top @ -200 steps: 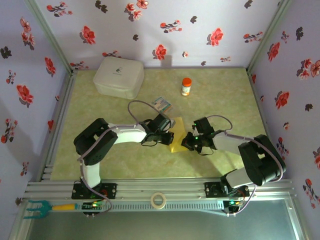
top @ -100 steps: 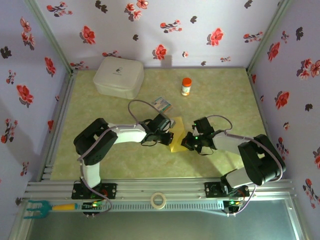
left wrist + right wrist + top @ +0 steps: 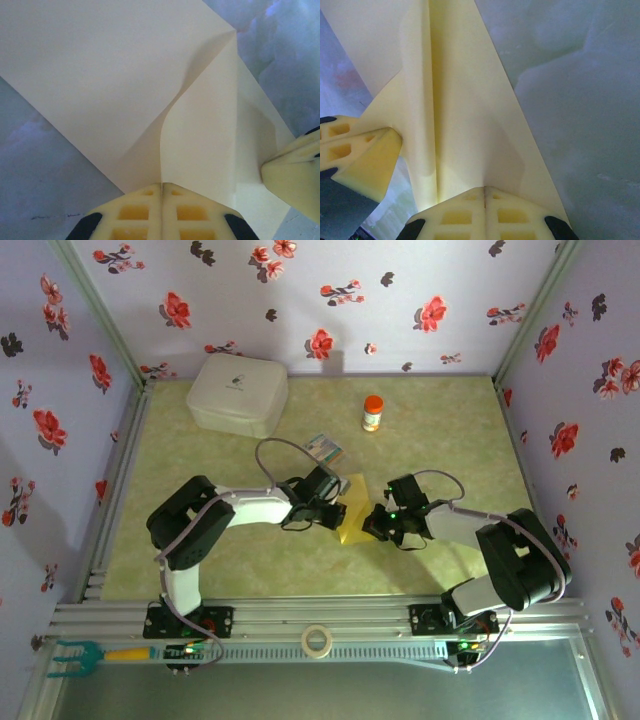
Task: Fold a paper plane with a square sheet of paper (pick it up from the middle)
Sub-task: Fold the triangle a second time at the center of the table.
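The square sheet of paper [image 3: 355, 508] is yellow and lies folded in layers between my two arms at the middle of the table. In the left wrist view a raised fold of the paper [image 3: 125, 75] runs straight into my left gripper [image 3: 161, 184], which is shut on it. In the right wrist view the paper [image 3: 465, 110] has a long crease and narrows upward, and my right gripper [image 3: 485, 188] is shut on its near end. From above, the left gripper [image 3: 338, 512] and right gripper [image 3: 372, 525] face each other across the sheet, close together.
A white box [image 3: 238, 393] stands at the back left, and an orange-capped bottle [image 3: 372, 413] at the back middle. A small colourful packet [image 3: 323, 448] lies just behind the paper. A tape roll [image 3: 317, 640] and a green tool [image 3: 75, 655] rest on the near rail.
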You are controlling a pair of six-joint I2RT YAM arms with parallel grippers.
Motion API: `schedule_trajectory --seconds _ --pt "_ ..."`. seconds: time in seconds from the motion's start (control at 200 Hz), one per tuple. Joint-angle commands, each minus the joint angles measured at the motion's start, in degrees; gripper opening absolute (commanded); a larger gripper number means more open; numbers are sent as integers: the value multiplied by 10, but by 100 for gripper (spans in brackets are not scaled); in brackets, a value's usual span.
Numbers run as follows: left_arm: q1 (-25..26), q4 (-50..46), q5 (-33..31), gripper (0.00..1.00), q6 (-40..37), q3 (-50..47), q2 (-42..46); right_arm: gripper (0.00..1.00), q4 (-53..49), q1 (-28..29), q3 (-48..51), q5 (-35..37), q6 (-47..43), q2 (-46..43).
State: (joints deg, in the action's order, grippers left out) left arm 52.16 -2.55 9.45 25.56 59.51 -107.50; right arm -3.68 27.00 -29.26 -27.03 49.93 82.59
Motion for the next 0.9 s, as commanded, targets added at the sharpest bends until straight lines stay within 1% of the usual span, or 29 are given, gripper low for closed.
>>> schedule_trajectory --seconds 0.0,0.305,0.595,0.895 --pt "-6 0 7 3 -18 15 0 1 -32 -5 15 26 -8 19" --pt "-6 14 28 4 -19 15 3 1 -32 -5 15 25 -9 20" --pt "-6 21 26 4 -26 15 -1 0 -33 -6 16 25 -9 18" --pt "-7 7 19 4 -31 19 -16 0 -32 -6 17 23 -9 17"
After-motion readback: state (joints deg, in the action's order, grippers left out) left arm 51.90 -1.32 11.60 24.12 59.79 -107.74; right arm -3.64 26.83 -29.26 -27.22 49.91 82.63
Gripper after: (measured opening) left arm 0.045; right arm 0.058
